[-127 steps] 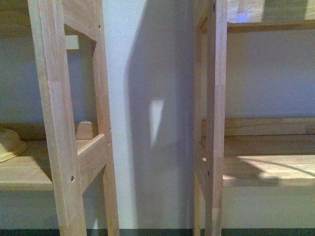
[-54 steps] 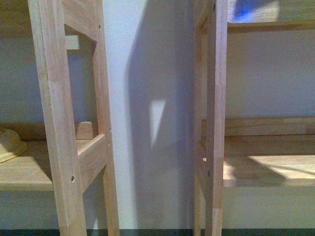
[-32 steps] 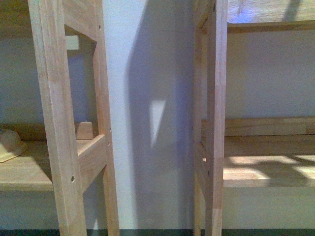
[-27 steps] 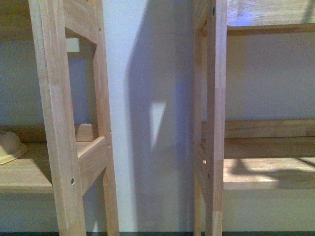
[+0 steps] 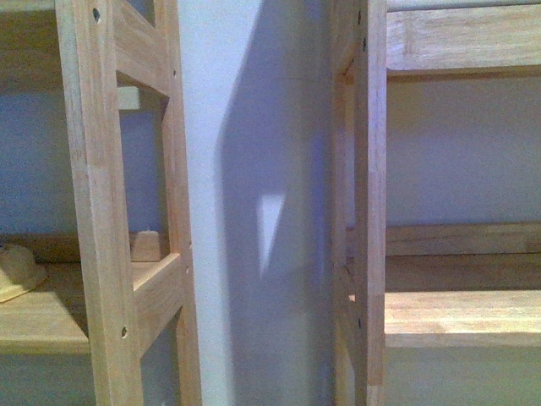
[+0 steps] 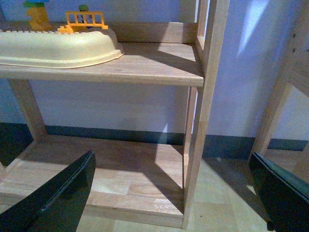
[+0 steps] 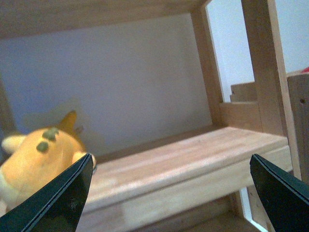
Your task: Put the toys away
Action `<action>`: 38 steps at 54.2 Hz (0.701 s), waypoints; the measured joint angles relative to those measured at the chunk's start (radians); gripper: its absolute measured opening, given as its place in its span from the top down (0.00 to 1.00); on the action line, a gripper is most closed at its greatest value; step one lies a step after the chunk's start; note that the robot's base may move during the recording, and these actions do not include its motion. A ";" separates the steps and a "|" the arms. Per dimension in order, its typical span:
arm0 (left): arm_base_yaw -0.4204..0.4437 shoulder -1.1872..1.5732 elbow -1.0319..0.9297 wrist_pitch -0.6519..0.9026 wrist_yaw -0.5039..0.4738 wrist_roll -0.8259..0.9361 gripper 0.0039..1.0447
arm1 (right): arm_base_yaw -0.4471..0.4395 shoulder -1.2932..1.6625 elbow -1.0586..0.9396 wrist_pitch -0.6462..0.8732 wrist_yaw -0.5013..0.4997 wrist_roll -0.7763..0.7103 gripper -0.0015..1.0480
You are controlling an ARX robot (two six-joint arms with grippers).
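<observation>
In the right wrist view the toy (image 7: 36, 159), an orange-yellow plush animal with small tufts on top, lies on a wooden shelf board (image 7: 193, 154) against a white wall. My right gripper (image 7: 169, 198) is open in front of that board, and the plush sits just beyond one finger (image 7: 53, 203), apart from it. In the left wrist view my left gripper (image 6: 169, 203) is open and empty, low in front of a shelf unit's bottom board (image 6: 120, 169). Neither gripper shows in the front view.
A cream tray (image 6: 58, 46) holding an orange plastic fence piece (image 6: 86, 19) rests on the shelf above the left gripper. A wooden upright (image 6: 203, 111) stands between its fingers. The front view shows two shelf units, a cream item (image 5: 17, 271) and white wall (image 5: 245, 169) between them.
In the front view the shelves now sit lower in the picture than before. The shadows across the front of the right shelf have gone.
</observation>
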 joint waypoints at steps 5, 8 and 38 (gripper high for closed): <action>0.000 0.000 0.000 0.000 0.000 0.000 0.06 | -0.043 -0.085 -0.124 0.014 -0.060 0.005 0.06; 0.000 0.000 0.000 0.000 0.000 0.000 0.06 | -0.044 -0.129 -0.193 0.024 -0.085 0.009 0.06; 0.000 0.000 0.000 0.000 0.000 0.000 0.06 | 0.323 -0.432 -0.806 -0.013 0.048 -0.064 0.06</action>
